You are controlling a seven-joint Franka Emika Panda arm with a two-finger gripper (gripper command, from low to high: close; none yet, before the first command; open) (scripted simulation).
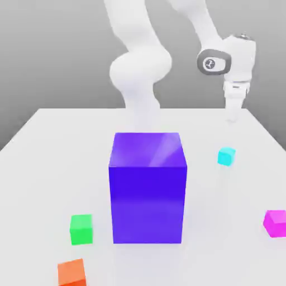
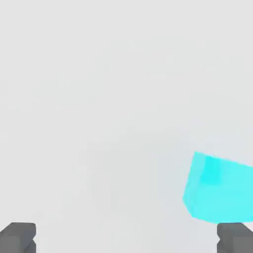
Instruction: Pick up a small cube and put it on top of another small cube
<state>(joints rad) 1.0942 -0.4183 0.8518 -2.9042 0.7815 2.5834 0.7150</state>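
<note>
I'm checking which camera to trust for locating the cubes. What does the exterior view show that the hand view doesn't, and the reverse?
Exterior view alone: the magenta cube, green cube, orange cube, big purple block and the arm. Hand view alone: a close look at the two dark fingertips, spread wide with nothing between them. Both: the cyan cube, the white table and the open gripper.

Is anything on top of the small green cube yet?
No. The green cube has a bare top face in the exterior view. The magenta cube sits apart on the table, and the open pincer holds nothing. The underside is hidden.
</note>
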